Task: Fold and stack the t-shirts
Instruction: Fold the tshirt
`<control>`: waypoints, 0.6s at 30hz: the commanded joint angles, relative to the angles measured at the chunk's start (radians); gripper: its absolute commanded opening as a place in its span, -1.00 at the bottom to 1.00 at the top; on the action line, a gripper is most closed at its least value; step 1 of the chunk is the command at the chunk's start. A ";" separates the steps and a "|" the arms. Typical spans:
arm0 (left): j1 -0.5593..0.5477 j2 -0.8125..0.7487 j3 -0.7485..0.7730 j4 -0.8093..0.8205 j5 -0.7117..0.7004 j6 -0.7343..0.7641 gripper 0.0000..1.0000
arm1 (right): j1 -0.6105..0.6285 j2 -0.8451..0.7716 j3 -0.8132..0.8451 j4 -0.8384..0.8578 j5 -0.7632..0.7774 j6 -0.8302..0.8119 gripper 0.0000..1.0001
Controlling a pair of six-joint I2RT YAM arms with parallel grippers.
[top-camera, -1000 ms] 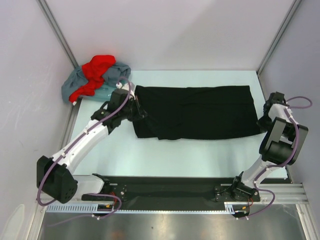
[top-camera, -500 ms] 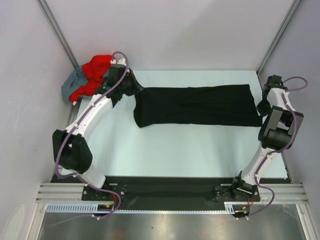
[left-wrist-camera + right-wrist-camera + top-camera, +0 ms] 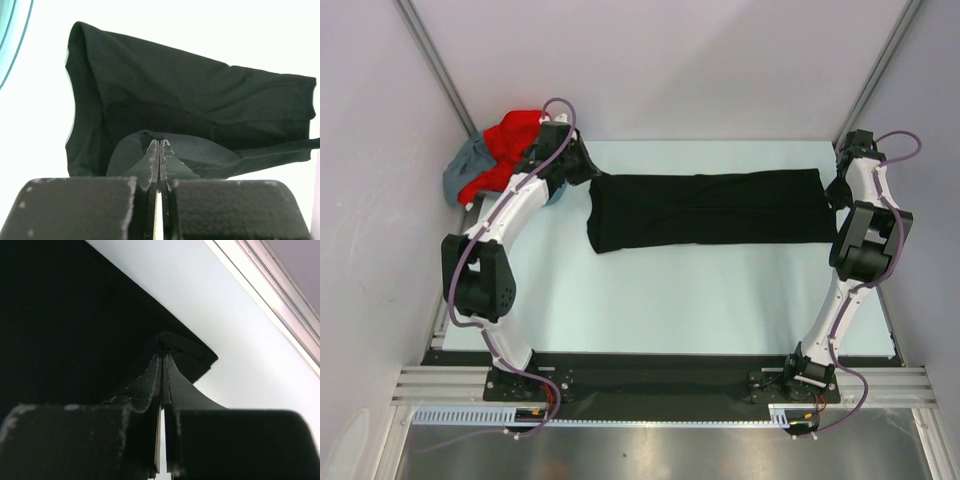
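Overhead arrangement: black t-shirt (image 3: 710, 210) lying as a long, narrow band across the far half of the pale table (image 3: 700, 290), its length running from left to right. Left gripper (image 3: 591, 177) sits at the far left end of the band and right gripper (image 3: 837, 195) at the far right end, both arms reaching well forward from their bases at the near edge. In the left wrist view, the left gripper (image 3: 159, 146) has its jaws pressed together on a raised fold of the black cloth; the rest of the garment spreads away beyond it, with a doubled edge curving down the left side. In the right wrist view, the right gripper (image 3: 162, 360) is likewise clenched, pinching a corner of the black cloth where a small tuck of hem bunches at the fingertips; bare table and a pale rail run diagonally past on the right. Red t-shirt (image 3: 510, 140) lies crumpled on top of the grey-blue t-shirt (image 3: 465, 168) in a heap at the far left corner, just beside the left arm's wrist and apart from the black band. No logo is visible on the black cloth in any view.
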State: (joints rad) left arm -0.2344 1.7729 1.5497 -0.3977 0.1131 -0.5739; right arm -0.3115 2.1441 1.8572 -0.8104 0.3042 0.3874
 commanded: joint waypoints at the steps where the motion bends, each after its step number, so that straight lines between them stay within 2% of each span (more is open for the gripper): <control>1: 0.012 0.022 0.056 0.010 0.004 0.029 -0.99 | -0.001 0.029 0.077 -0.027 0.000 -0.016 -1.00; 18: 0.023 0.178 0.203 -0.006 0.051 0.037 -0.99 | -0.014 0.129 0.181 -0.059 -0.020 -0.009 -1.00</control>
State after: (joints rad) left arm -0.2218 1.9358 1.6855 -0.4149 0.1345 -0.5644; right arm -0.3141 2.2608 1.9850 -0.8619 0.2718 0.3843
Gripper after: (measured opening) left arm 0.005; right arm 0.010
